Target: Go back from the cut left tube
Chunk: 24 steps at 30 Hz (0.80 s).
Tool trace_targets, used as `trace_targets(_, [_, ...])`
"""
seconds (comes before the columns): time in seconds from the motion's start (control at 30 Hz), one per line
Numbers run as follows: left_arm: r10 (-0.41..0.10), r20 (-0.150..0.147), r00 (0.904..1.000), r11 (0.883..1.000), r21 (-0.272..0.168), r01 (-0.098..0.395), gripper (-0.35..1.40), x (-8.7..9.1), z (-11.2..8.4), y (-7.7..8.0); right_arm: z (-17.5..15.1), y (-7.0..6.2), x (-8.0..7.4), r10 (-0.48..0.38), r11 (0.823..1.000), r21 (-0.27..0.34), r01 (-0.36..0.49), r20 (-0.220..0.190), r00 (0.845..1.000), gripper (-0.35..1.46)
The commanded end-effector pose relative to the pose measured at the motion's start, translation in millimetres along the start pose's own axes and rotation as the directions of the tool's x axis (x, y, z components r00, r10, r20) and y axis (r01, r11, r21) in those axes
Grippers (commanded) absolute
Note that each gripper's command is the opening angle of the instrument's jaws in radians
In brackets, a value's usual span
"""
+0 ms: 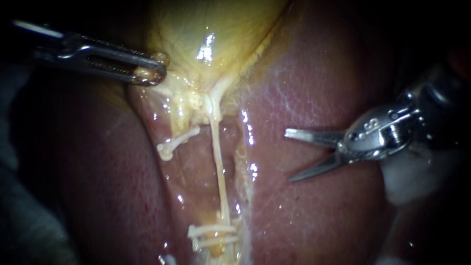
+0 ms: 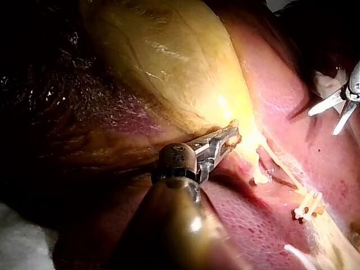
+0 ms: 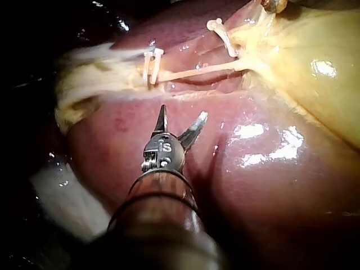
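The cut left tube (image 1: 180, 139) lay just below the gallbladder (image 1: 206, 29); it looked soft, wet, easy to tear, best not held. My right instrument (image 1: 294, 154) was well apart, jaws open, empty. My left instrument (image 1: 151, 68) pinched the gallbladder

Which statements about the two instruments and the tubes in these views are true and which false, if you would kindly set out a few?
1. The silvery right instrument, tipped with two pointed blades, hangs open over the reddish-brown liver, holding nothing. True.
2. The slim metal left instrument is open and free. False: its jaws are shut on the yellow, glistening gallbladder.
3. The short pale left tube ends in a loose stub. True.
4. The long thin whitish right tube is severed too. False: it runs unbroken to the white clips.
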Motion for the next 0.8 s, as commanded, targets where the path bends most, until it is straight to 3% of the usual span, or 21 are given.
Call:
trace_targets(0.03, [0.001,-0.001,1.0,1.0,0.003,-0.001,-0.35,0.0,0.1,0.0,0.0,0.0,0.0,-0.002,1.0,-0.01,0.002,0.007,1.0,1.41])
trace_targets(0.17, [0.004,-0.005,1.0,1.0,0.008,-0.004,-0.35,-0.4,1.3,-0.5,-0.1,0.1,-0.1,-0.013,0.999,-0.037,0.014,0.029,1.0,1.43])
trace_targets(0.3, [0.004,-0.002,1.0,1.0,0.003,-0.004,-0.35,-1.2,3.4,-1.3,-0.2,0.1,-0.3,-0.01,1.0,-0.003,0.01,0.015,1.0,1.45])
trace_targets(0.5, [-0.001,0.006,1.0,1.0,-0.009,0.001,-0.35,-1.9,6.1,-1.8,-0.2,0.1,-0.4,-0.01,1.0,-0.002,0.01,0.017,1.0,1.45])
trace_targets(0.73, [-0.001,0.008,1.0,1.0,-0.012,0.001,-0.35,-2.0,6.0,-1.7,-0.3,0.1,-0.5,-0.011,1.0,0.001,0.011,0.016,1.0,1.45])
trace_targets(0.8, [-0.001,0.009,1.0,1.0,-0.013,0.001,-0.35,-1.9,5.9,-1.7,-0.1,0.1,-0.4,-0.01,0.999,0.039,0.01,-0.005,1.0,1.45])
